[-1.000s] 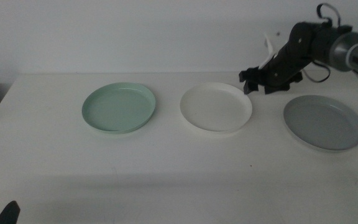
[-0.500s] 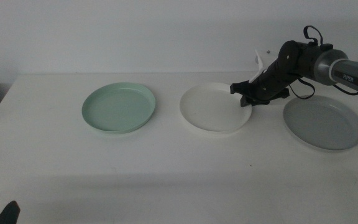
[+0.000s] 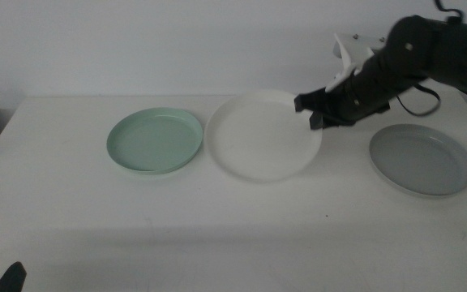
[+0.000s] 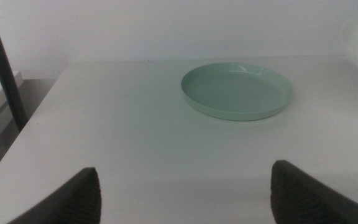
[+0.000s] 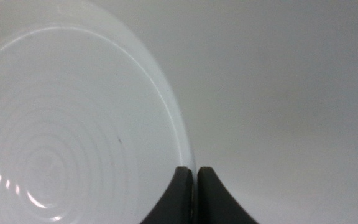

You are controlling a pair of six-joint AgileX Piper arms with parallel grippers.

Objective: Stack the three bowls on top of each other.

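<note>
The white bowl hangs lifted and tilted above the table's middle, its right rim pinched by my right gripper, which is shut on it. In the right wrist view the white bowl fills the left half of the frame, its rim clamped between the two dark jaws of my right gripper. The mint green bowl lies flat on the table to the white bowl's left, also seen as the mint green bowl in the left wrist view. The grey bowl rests at the right. My left gripper waits open at the near left corner.
The white table ends near a pale wall at the back. A dark upright post stands beside the table's left edge. My right arm reaches in above the grey bowl.
My right gripper closed on the white bowl's right rim and lifted it, tilting it and carrying it a little leftward toward the mint green bowl. The left arm has not moved.
</note>
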